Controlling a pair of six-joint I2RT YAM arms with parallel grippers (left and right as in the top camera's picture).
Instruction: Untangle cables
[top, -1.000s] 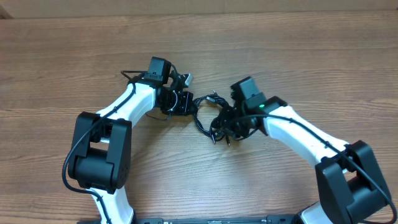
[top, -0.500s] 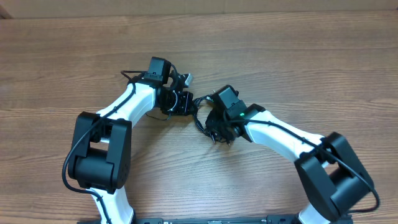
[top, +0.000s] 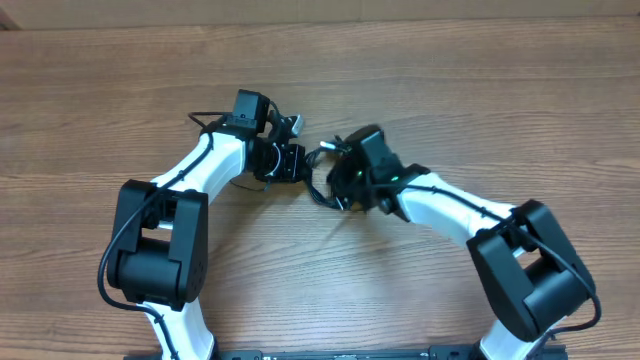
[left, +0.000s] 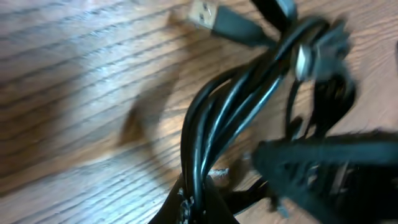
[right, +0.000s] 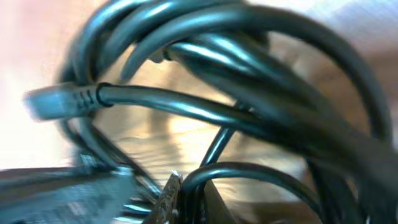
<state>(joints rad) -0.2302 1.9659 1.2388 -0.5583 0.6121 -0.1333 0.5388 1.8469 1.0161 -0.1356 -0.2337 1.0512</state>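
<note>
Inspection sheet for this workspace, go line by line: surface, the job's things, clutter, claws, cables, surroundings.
Surface: wood-grain table.
Job's things: tangled black cable bundle mid-table between the two claws; a USB plug sticks out of it.
Clutter: nothing seen.
Claws: left claw shut on the cable bundle; right claw shut on it from the opposite side.
Cables: thicker black arm wires run along the robot arms.
Surroundings: nothing seen.

Thin black cables (left: 214, 124), glossy tangled bundle of loops, perhaps two cords
</note>
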